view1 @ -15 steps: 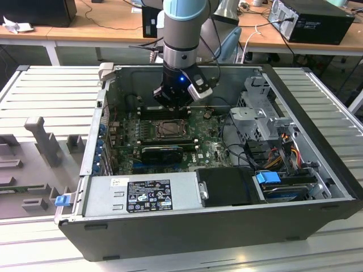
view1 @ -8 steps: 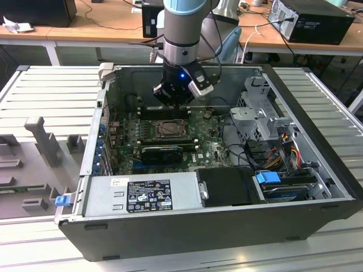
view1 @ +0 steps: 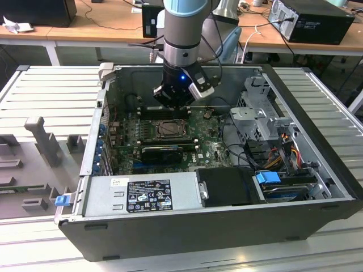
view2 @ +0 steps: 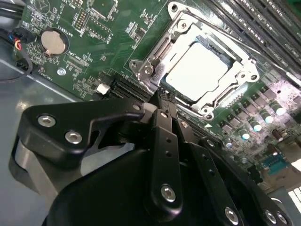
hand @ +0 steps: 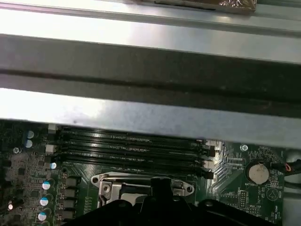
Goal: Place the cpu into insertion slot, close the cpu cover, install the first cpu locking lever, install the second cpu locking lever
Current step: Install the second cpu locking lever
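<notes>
**Arm parked over the socket, chip already sitting in it**

Standing next to the rig: the open PC case [view1: 317, 148] lies on its side on a ribbed metal table [view1: 45, 96]. Going from the exterior view's left, there's the case's left wall, then the green motherboard [view1: 127, 122], then the drive cage [view1: 258, 110] and a tangle of cables on the exterior view's right. The power supply [view1: 142, 195] boxes in the near side. So the free room is basically a pocket in the middle of the board, walled on every side.

The gripper [view1: 177, 101] hangs down into that pocket, just above the far edge of the insertion slot [view1: 168, 129]. In the second wrist view its two black fingers [view2: 162, 136] are pressed together with nothing between them, tips pointing at the near edge of the socket frame.

The cpu [view2: 197, 70] lies flat in the socket, pale silvery face up, and the cpu cover [view2: 153, 56] frames it all round, apparently down. A thin locking lever [view2: 235, 40] runs along one side of the frame; can't tell if it's latched.

The long black memory slots [hand: 131, 146] sit just beyond the socket, close under the case wall [hand: 150, 70]. A coin cell [hand: 257, 173] sits off to one side.
</notes>
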`<state>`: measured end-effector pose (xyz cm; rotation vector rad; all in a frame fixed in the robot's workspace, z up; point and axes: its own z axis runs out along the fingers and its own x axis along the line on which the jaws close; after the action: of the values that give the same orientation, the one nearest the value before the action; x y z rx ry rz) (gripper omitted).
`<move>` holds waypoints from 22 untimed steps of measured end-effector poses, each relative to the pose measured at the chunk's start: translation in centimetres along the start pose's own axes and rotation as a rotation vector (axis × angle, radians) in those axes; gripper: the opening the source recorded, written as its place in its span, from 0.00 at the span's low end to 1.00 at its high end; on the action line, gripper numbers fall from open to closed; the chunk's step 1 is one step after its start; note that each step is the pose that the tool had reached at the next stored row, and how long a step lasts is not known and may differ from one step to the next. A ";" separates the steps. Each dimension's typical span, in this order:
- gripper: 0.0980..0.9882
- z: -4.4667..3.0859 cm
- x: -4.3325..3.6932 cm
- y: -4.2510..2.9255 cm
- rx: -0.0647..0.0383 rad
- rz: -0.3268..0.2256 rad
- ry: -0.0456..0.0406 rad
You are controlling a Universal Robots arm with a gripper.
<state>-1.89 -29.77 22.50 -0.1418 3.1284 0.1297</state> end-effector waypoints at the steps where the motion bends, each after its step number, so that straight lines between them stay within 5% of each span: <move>1: 0.01 -1.43 -0.02 0.08 0.000 0.000 0.0000; 2: 0.01 -2.57 -0.03 0.10 0.000 0.000 -0.0001; 7: 0.01 -2.78 0.04 -0.57 0.000 0.000 0.0000; 17: 0.01 -3.07 0.45 -5.06 -0.001 0.000 0.0034; 19: 0.01 -3.03 0.53 -5.99 -0.043 0.001 0.0071; 22: 0.01 -2.74 0.63 -7.07 -0.049 0.001 0.0068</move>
<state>-1.89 -37.07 24.63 -0.1417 3.1334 0.2062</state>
